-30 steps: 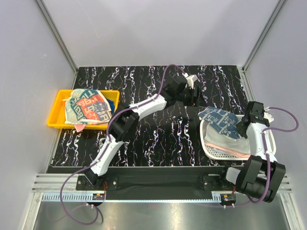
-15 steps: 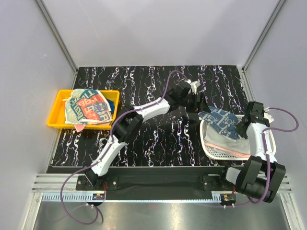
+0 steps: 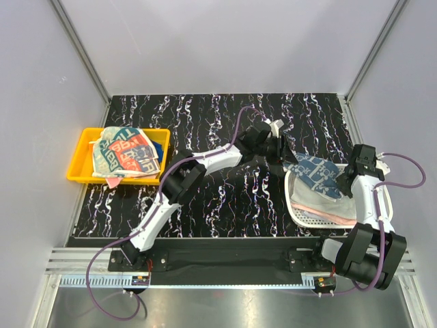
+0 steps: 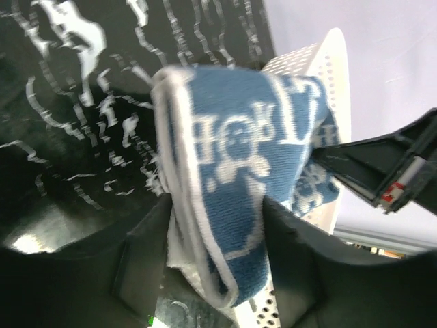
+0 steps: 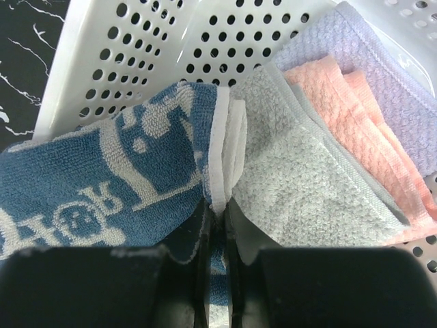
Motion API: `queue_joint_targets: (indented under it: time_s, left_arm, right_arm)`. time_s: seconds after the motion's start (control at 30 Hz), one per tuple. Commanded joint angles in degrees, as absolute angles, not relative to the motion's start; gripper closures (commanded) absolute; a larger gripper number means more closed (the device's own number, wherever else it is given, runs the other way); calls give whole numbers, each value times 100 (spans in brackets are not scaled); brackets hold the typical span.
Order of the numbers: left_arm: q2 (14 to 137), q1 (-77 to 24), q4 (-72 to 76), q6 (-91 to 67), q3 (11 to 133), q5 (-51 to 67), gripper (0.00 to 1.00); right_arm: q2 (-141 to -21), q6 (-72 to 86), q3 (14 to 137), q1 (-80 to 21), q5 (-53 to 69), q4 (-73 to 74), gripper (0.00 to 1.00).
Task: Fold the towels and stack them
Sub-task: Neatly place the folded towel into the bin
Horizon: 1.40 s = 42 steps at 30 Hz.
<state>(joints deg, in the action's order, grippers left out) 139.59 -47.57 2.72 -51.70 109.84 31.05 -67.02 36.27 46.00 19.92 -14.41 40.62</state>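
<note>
Black white-veined tabletop [image 3: 225, 198], plain pale grey walls [image 3: 218, 41], aluminium corner posts [image 3: 77, 46]

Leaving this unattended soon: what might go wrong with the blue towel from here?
The right gripper pinches only the thin hem of the blue towel, so it may slip out. The left gripper straddles a bunched fold and may catch two layers. The whitish towel touches the hem and might drag along.

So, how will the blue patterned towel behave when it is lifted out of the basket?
Probably floppy: the blue patterned towel drapes and folds over the basket rim. Its looped terry surface looks grippy, so the right gripper, shut on its hem, likely will not slip.
</note>
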Motion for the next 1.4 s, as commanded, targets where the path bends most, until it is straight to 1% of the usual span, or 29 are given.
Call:
queue_joint_targets:
  time_s: [0.0, 0.03, 0.1, 0.13, 0.2, 0.23, 0.3, 0.33, 0.47, 0.77, 1.0, 1.1, 1.17, 1.27, 1.37]
  left_arm:
    - [13667, -4737, 642, -5186, 10960, 3173, 51]
    - [13658, -4737, 642, -5177, 10986, 3182, 58]
    - [13658, -4737, 589, -5151, 11021, 3173, 67]
    - [13641, -4737, 589, -5133, 11013, 3155, 75]
    - [13588, -4737, 580, -5098, 10995, 3147, 81]
    - [13570, -4729, 571, -5072, 10978, 3129, 86]
    - [13491, -4729, 475, -4957, 10969, 3059, 89]
    - [13465, -4737, 422, -4905, 10986, 2980, 93]
    - [13307, -4781, -173, -4502, 11100, 2682, 100]
    - [12912, -5027, -1203, -3903, 11303, 1847, 100]
    - [12560, -5475, -1450, -3937, 11066, 1240, 100]
    - [12454, -5659, -1555, -3973, 10960, 793, 100]
    - [12402, -5713, -1564, -3990, 10907, 712, 100]
    - [12515, -5713, -1643, -3921, 11003, 660, 100]
    - [12621, -5660, -1758, -3788, 11092, 624, 100]
  right_arm:
    - [-6548, 3568, 4878, 2013, -1652, 4140, 94]
    - [-6557, 3568, 4869, 2013, -1652, 4140, 94]
    - [-6539, 3568, 4878, 2013, -1670, 4157, 94]
    - [-6530, 3568, 4887, 2013, -1679, 4157, 94]
    - [-6513, 3568, 4895, 2013, -1670, 4166, 94]
    - [-6504, 3577, 4904, 2013, -1687, 4166, 96]
    - [-6513, 3542, 4930, 2013, -1705, 4184, 98]
    - [-6530, 3542, 4965, 2013, -1731, 4210, 100]
    - [-6583, 3507, 5071, 2013, -1837, 4297, 100]
    - [-6644, 3481, 5326, 2021, -2197, 4543, 100]
    - [-6785, 3621, 5651, 2021, -2522, 4930, 100]
    - [-6785, 3586, 5695, 2030, -2733, 4966, 100]
    - [-6794, 3533, 5660, 2030, -2733, 4905, 100]
    - [-6873, 3507, 5494, 2030, -2348, 4843, 100]
    - [-6786, 3516, 5142, 2030, -2197, 4597, 100]
